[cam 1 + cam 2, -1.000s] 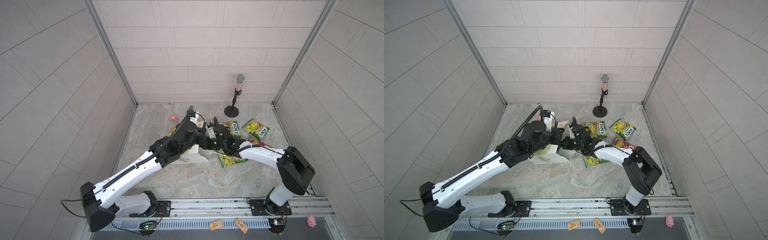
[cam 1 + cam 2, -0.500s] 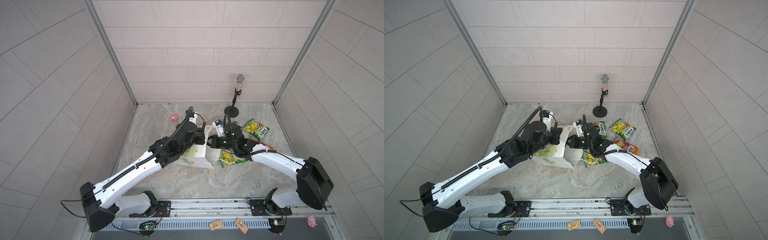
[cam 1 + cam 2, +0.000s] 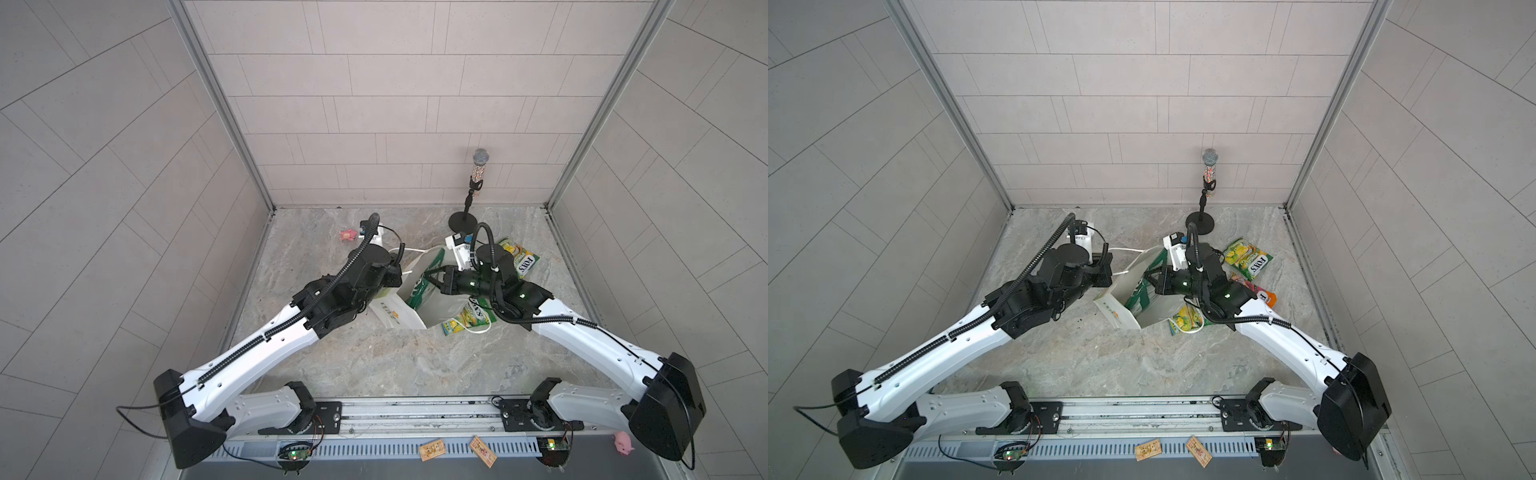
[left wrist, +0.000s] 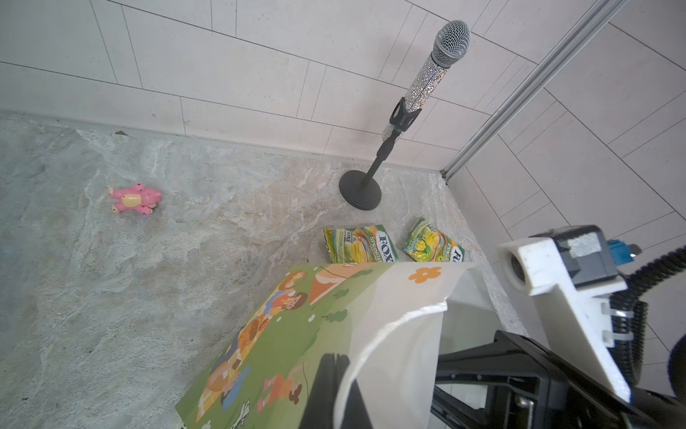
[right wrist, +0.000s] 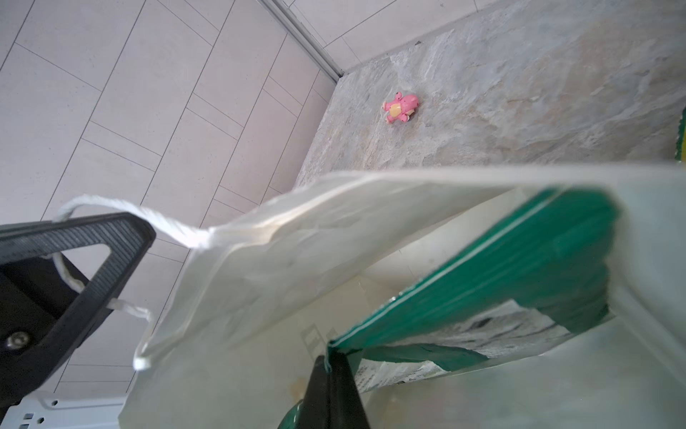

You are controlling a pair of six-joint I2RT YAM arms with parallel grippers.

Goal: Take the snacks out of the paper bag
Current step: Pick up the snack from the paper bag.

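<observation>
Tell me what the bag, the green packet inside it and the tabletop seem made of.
The bag looks like matte white paper, creased and holding folds, with a twisted cord handle. The green packet is probably glossy plastic film, crinkled. The tabletop looks like grey veined stone, matte; could be printed laminate.

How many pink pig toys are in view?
2. The far pig toy lies on the table near the back wall, left side. The near pig toy lies off the table, front right. The bag could hide others.
</observation>
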